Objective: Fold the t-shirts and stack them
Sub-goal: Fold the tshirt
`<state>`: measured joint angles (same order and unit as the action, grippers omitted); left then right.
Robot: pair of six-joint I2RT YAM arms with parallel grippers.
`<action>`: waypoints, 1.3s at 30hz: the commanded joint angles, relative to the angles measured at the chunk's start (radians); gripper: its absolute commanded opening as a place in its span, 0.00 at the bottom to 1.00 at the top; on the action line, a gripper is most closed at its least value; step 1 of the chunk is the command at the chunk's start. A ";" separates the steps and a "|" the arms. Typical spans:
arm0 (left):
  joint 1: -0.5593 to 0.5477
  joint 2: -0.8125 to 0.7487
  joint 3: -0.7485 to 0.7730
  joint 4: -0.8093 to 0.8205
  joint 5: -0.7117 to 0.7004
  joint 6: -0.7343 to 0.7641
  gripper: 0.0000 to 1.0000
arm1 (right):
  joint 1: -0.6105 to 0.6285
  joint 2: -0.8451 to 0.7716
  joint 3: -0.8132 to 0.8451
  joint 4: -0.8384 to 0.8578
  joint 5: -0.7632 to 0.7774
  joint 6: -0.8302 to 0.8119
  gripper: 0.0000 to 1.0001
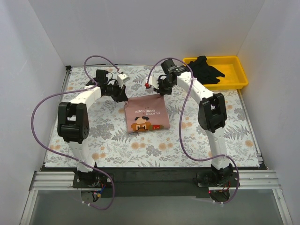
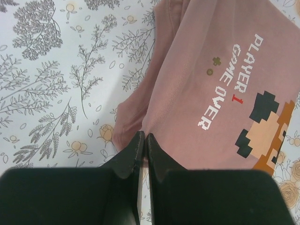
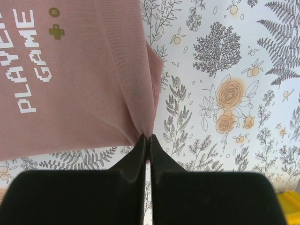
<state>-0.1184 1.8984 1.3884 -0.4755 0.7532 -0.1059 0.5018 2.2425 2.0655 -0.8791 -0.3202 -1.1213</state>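
A dusty pink t-shirt (image 1: pixel 146 114) with a pixel-face print and "PLAYER 1 GAME OVER" lettering lies partly folded in the middle of the floral table cover. My left gripper (image 1: pixel 123 95) is shut on its far left corner; the pink t-shirt (image 2: pixel 220 79) bunches between the closed tips of my left gripper (image 2: pixel 144 138). My right gripper (image 1: pixel 160 90) is shut on the far right corner, where the pink t-shirt (image 3: pixel 79 79) is pulled taut into the tips of my right gripper (image 3: pixel 146 138). A black t-shirt (image 1: pixel 207 68) lies crumpled in the yellow bin.
The yellow plastic bin (image 1: pixel 236 80) stands at the back right corner of the floral table cover (image 1: pixel 108 140). White walls close in the table on three sides. A corner of the yellow bin (image 3: pixel 289 205) shows at the right wrist view's lower right.
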 commanded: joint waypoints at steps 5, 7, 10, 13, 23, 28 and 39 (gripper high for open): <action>0.037 -0.002 -0.034 -0.022 -0.015 -0.002 0.00 | 0.004 0.063 0.061 0.044 -0.006 0.012 0.01; 0.039 -0.018 -0.049 -0.005 -0.011 -0.015 0.00 | 0.006 0.072 0.064 0.052 -0.008 0.017 0.01; 0.039 -0.009 -0.052 0.015 -0.031 -0.026 0.00 | 0.009 0.088 0.062 0.068 -0.007 0.018 0.01; 0.042 0.034 -0.023 0.018 -0.061 -0.029 0.01 | 0.011 0.107 0.064 0.091 0.015 0.025 0.01; 0.069 0.204 0.133 0.017 -0.155 -0.106 0.30 | 0.003 0.065 0.068 0.160 0.090 0.245 0.71; 0.088 0.268 0.289 -0.018 -0.149 -0.170 0.44 | 0.003 -0.059 0.009 0.154 0.070 0.382 0.76; 0.040 -0.053 0.025 -0.032 0.310 -0.673 0.69 | 0.003 -0.256 -0.209 0.141 -0.285 0.728 0.91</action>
<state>-0.0238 1.9896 1.5150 -0.4927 0.8738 -0.5777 0.5056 1.9900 1.9041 -0.7357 -0.4416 -0.5381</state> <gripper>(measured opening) 0.688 0.906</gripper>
